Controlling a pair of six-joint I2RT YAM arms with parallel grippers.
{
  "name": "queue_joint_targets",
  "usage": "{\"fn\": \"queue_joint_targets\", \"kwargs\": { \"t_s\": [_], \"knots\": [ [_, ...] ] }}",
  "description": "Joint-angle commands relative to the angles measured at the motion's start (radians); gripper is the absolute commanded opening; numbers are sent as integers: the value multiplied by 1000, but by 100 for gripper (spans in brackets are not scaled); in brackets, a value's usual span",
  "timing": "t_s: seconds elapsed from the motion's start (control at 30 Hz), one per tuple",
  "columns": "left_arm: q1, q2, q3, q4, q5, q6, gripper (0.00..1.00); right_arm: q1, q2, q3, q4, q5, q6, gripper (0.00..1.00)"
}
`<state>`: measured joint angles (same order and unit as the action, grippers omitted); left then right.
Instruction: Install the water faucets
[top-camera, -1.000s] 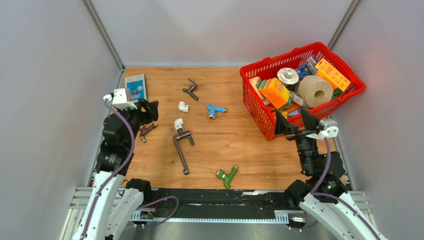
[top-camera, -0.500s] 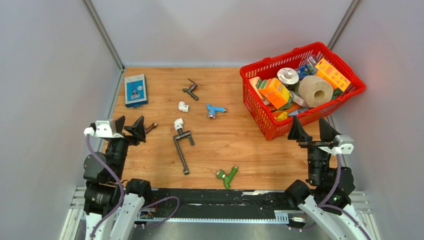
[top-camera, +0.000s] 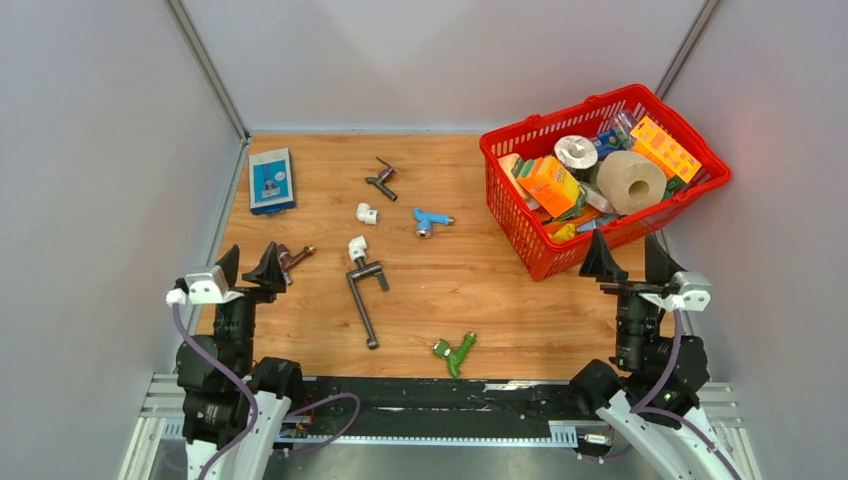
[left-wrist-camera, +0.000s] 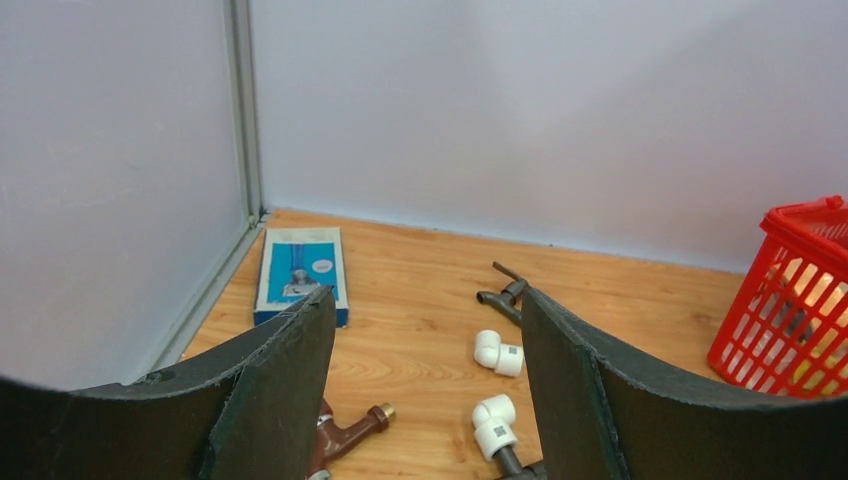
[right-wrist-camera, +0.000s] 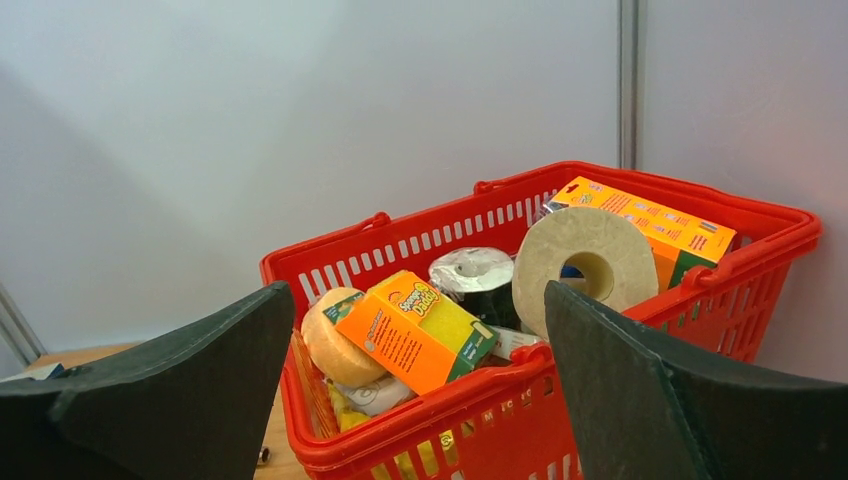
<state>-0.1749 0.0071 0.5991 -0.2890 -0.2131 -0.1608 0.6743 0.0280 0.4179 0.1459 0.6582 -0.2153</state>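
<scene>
Black left pincer (top-camera: 252, 256) and right pincer (top-camera: 624, 247) have pulled back, both agape.

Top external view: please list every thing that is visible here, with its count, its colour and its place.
table: 1, wood brown
basket: 1, red, far right
paper roll: 1, beige, in basket
orange boxes: 2, orange, in basket
flat box: 1, blue, far left
long faucet: 1, dark grey, table middle
small faucet: 1, dark grey, far middle
blue-handled faucet: 1, blue and metal, left of basket
green faucet: 1, green, near edge
brown faucet: 1, brown, near left side
elbow fittings: 2, white, one at long faucet's far end, one beyond it
left claw: 1, black, open, near left
right claw: 1, black, open, near right
</scene>
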Motion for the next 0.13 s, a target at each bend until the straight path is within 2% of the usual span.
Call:
{"fn": "queue_joint_targets", "kwargs": {
  "t_s": [0.0, 0.1],
  "knots": [
    [0, -73, -39, 57, 32, 44, 75, -1, -8, 21, 27, -10, -26, 100],
    [-2, -84, -45, 57, 72, 32, 75, -1, -5, 33, 32, -5, -29, 100]
  ]
}}
